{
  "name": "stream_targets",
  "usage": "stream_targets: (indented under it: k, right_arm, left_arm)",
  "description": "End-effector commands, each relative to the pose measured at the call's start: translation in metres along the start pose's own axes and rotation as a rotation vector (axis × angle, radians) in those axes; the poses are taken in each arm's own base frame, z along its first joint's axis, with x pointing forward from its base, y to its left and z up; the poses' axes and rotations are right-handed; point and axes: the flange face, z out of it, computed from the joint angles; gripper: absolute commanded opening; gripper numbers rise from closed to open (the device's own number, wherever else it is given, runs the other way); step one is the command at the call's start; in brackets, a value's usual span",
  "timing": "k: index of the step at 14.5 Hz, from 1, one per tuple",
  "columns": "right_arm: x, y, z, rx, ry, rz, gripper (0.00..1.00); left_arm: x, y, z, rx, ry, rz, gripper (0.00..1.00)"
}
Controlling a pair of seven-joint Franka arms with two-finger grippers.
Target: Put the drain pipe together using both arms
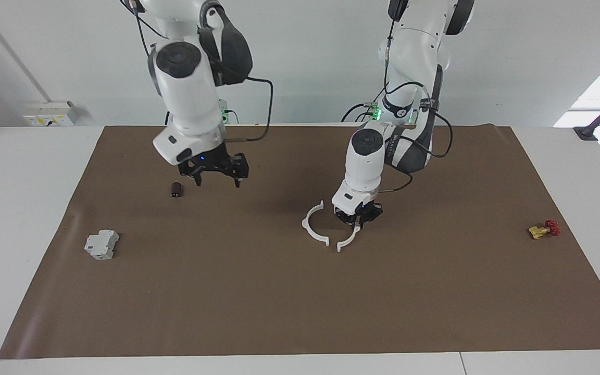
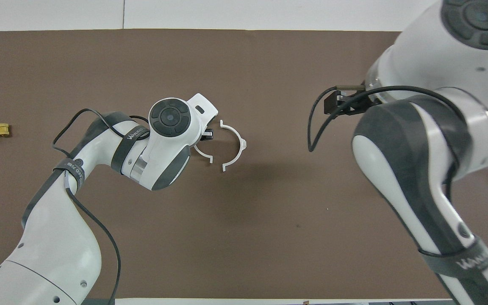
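The left claw (image 1: 356, 221) is low at the middle of the table (image 1: 300, 312), its fingers narrowed onto one white half-ring (image 1: 349, 239), seemingly gripping it near its mid-arc. The other half-ring (image 1: 312, 225) lies flat just beside it, toward the right arm's end, its open side facing the held piece. Their tabs nearly meet on the side farther from the robots; the tabs nearer the robots nearly meet too. The right claw (image 1: 216, 174) hangs wide open and empty above the table, farther from the robots' edge than a small dark cylinder (image 1: 176, 189); that arm waits.

Risks, as I judge them: the free half-ring has nothing bracing it, so a push from the held piece would likely slide it rather than seat the tabs. The thin plastic could also pivot or flex in the grip, leaving the tabs misaligned.

A grey block (image 1: 101, 245) and a yellow-and-red valve (image 1: 544, 229) sit well apart near opposite short edges.

Readable writing: "WANLICHE" or similar on the cable straps (image 2: 134, 133) in the overhead view; I cannot read it surely.
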Motion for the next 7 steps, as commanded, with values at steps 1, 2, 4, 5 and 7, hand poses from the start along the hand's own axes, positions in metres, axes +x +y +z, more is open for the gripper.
stream_targets:
  k: [1,2,4,5,7]
  right_arm:
    - [-0.027,0.062,-0.039,-0.006,-0.026,-0.055,1.00]
    - [-0.035,0.080,-0.048,-0.012,-0.040,-0.067,1.00]
    - [-0.047,0.093,-0.054,-0.023,-0.065,-0.074,1.00]
    - [-0.053,0.097,-0.050,-0.027,-0.072,-0.074,1.00]
    - [-0.062,0.097,-0.042,-0.029,-0.092,-0.094,1.00]
  left_arm:
    - [-0.011,0.007,0.006,0.021,0.005,0.012,0.00]
    - [-0.013,0.013,0.005,0.020,0.007,0.021,0.00]
    - [-0.016,0.015,0.005,0.020,0.006,0.025,0.00]
    - [-0.017,0.014,0.007,0.021,0.004,0.022,0.00]
    - [-0.017,0.016,0.007,0.013,0.013,0.015,0.00]
